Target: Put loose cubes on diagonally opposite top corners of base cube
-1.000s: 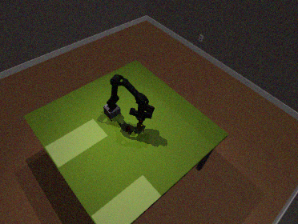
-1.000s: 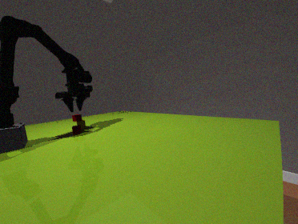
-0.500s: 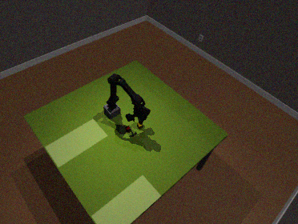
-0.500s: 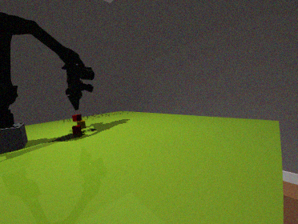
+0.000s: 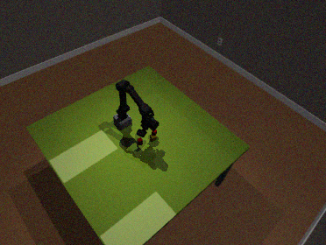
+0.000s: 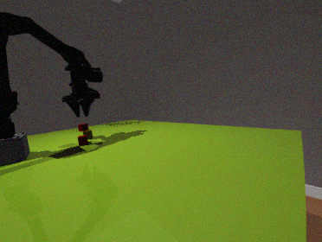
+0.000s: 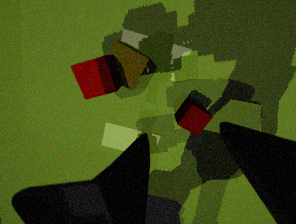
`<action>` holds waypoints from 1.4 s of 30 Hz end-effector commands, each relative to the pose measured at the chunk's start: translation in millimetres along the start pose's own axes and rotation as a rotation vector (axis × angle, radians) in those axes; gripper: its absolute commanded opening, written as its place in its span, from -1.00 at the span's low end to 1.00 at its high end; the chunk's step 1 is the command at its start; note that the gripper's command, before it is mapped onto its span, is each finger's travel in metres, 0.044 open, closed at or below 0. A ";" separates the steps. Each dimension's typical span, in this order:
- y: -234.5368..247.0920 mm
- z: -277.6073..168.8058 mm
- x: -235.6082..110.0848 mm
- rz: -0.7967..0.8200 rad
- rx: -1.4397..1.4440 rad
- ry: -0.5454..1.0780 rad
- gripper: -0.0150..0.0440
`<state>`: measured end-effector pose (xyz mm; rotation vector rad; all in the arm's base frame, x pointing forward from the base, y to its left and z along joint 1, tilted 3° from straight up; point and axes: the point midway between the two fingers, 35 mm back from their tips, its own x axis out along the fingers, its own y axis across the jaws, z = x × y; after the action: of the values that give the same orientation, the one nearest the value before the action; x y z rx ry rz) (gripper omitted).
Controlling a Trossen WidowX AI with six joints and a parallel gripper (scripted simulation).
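An olive-brown base cube [image 7: 131, 63] [image 6: 88, 134] [image 5: 153, 137] stands on the green mat [image 5: 193, 131] [image 6: 195, 173] [image 7: 40, 140]. One red cube [image 7: 91, 78] [image 6: 82, 127] [image 5: 153, 131] sits on top of it, overhanging one corner. The second red cube [image 7: 194, 119] [image 6: 82, 140] [image 5: 139, 140] lies on the mat beside the base cube. My gripper [image 7: 183, 133] [image 6: 81, 110] [image 5: 147, 129] is open and empty. It hangs above the cubes, clear of them, with the loose red cube just ahead of the fingertips in the wrist view.
The arm's grey base [image 5: 123, 121] [image 6: 13, 149] stands on the mat behind the cubes. Two pale rectangles [image 5: 83, 155] [image 5: 138, 219] are marked on the mat near its front side. Brown floor [image 5: 272, 166] with a grey rim surrounds the mat.
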<state>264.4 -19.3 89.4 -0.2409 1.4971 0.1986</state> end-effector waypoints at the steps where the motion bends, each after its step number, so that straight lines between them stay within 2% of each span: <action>1: -4.9 -5.8 -4.5 0.000 -0.150 -0.010 0.41; 17: -27.8 -33.6 -13.3 -0.008 -0.854 -0.008 0.41; 23: -28.4 -33.3 -7.6 -0.009 -0.862 -0.008 0.41; 30: -28.3 -33.3 47.6 -0.008 -0.862 -0.008 0.41; 42: -28.3 -33.3 66.5 -0.008 -0.862 -0.008 0.41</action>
<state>244.7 -57.5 26.8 -0.9317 1.3255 0.8257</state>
